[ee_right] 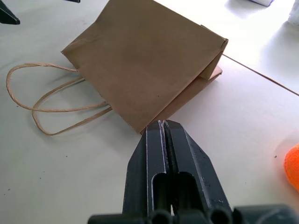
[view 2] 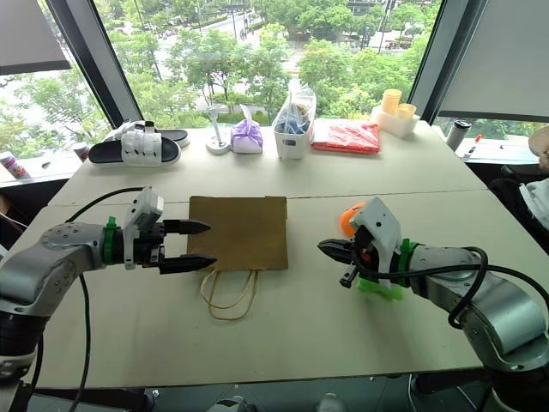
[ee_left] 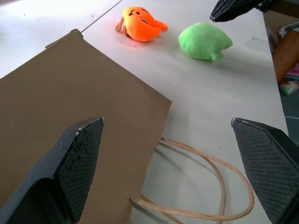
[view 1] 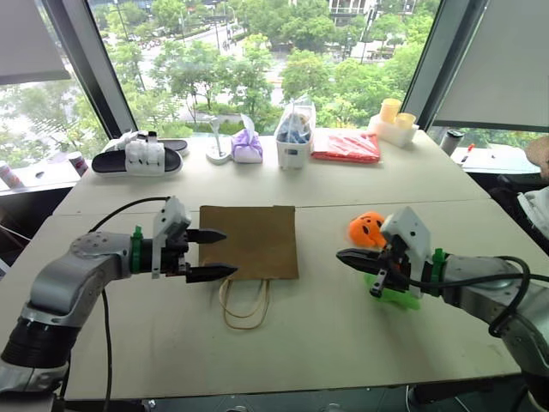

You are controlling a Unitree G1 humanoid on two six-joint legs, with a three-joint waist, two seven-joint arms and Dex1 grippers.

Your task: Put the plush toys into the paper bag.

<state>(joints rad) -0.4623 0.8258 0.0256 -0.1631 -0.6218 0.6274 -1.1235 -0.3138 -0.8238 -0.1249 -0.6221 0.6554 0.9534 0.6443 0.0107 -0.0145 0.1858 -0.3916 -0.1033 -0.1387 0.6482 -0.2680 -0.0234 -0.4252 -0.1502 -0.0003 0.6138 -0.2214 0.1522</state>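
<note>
No brand, label or writing readable anywhere.

Left gripper [view 1: 216,254] spread wide and empty, 2 fingers pointing across at the left edge of the paper bag [view 1: 249,240], tips just at that edge. Paper bag lying flat on the table [view 1: 326,335], its 2 looped cord handles [view 1: 245,305] trailing toward the robot, just beside and below the lower finger.

Right gripper [view 1: 345,256] clenched tight on nothing, tip aimed toward the bag's right edge, a bare strip of table between them. Orange plush toy [view 1: 367,228] just behind that gripper, on its far side; green plush toy [view 1: 396,293] tucked under it, partly hidden by the hand. From the left wrist, both toys lying side by side on the table well beyond the bag.

Far past both hands, along the window edge: black-and-white sandals [view 1: 141,157], purple cloth pouch [view 1: 247,147], clear bag with blue contents [view 1: 294,129], flat red packet [view 1: 346,145], yellow cups [view 1: 395,113] in a white tray.
</note>
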